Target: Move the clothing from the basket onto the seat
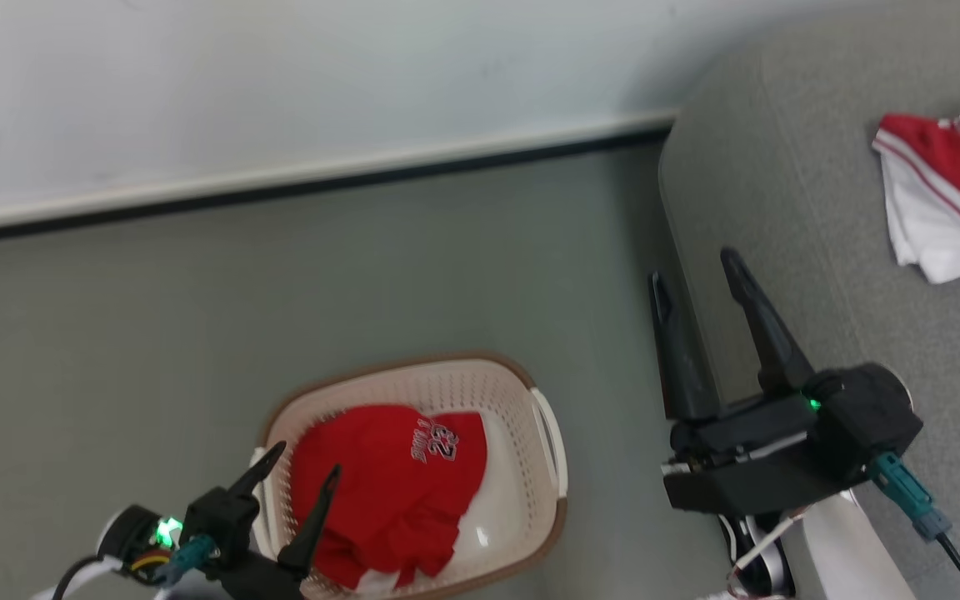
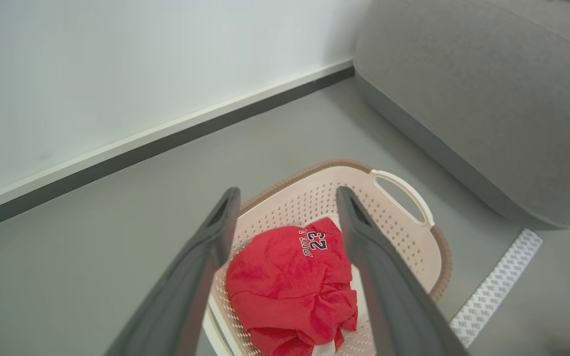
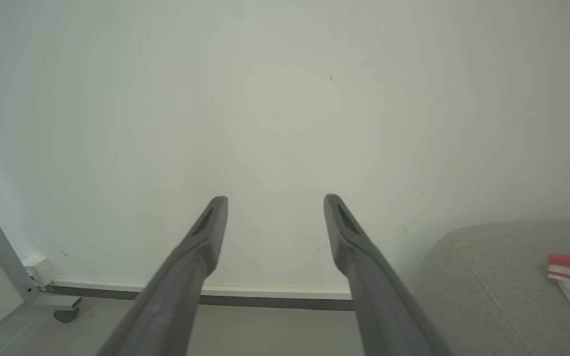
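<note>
The cream basket (image 1: 455, 385) sits on the grey floor (image 1: 238, 292) beside the grey sofa (image 1: 780, 192). It holds a crumpled red garment (image 1: 380, 492) printed "23", with a bit of white cloth showing under its near edge. The left tool (image 1: 307, 461) hovers over the basket's left rim, jaws spread wide, grasping nothing. The right tool (image 1: 693, 267) hangs released and empty at the sofa's edge, fingers pointing toward the wall (image 1: 280, 83). A red-and-white striped garment (image 1: 942, 200) lies on the sofa, well apart from the basket.
</note>
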